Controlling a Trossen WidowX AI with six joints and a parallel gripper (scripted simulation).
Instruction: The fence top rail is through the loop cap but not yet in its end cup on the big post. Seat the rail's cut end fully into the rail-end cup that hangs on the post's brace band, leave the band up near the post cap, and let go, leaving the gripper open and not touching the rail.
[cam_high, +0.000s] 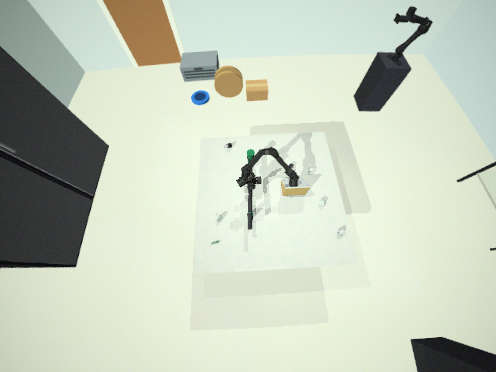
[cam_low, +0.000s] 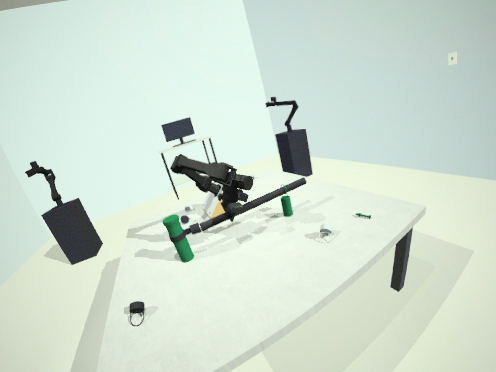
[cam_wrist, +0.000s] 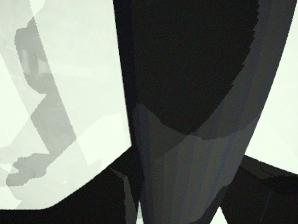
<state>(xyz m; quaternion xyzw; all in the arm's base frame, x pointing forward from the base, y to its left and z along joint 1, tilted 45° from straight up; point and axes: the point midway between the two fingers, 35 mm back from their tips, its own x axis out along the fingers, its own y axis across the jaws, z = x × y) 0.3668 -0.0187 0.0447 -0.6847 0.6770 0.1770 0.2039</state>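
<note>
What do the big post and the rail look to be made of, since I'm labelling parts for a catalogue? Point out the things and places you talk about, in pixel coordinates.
Big post (cam_high: 251, 153) (cam_low: 179, 246): probably painted metal or plastic, an even green.
Rail (cam_high: 250, 205) (cam_low: 270, 198) (cam_wrist: 190, 175): possibly coated metal, dark, smooth and straight.

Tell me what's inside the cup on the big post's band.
The rail's near end meets the cup; its wall covers the inside, so how deep the end sits cannot be seen.

Blue ring (cam_high: 195, 101) on floor, near grey cabinet (cam_high: 199, 60); monitor (cam_low: 178, 130) on desk (cam_low: 168, 149).
</note>
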